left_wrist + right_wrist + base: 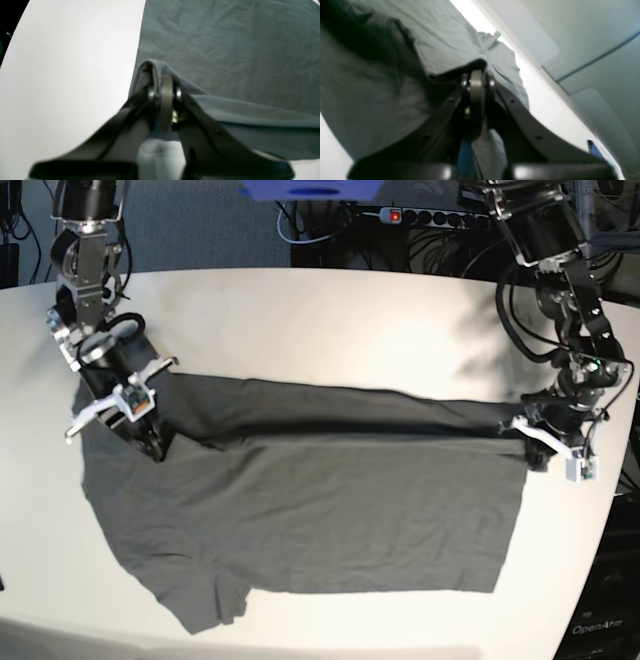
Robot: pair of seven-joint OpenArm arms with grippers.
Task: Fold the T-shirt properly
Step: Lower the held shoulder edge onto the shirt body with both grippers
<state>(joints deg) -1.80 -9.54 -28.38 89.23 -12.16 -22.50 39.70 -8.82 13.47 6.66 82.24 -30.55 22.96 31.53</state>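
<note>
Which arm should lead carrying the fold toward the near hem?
Neither alone, probably. The left gripper and the right gripper are both shut on the T-shirt, at opposite ends of its raised far edge. If one must lead, left: its end looks flatter.

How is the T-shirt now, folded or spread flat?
Partly folded: the T-shirt lies mostly flat on the table, with its far edge lifted over itself and one sleeve still out.

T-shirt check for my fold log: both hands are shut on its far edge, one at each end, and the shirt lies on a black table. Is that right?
Not quite: the table is white, not black, as the base view shows. The rest holds: the left hand and the right hand are each shut on the T-shirt, one at each end of its far edge.
</note>
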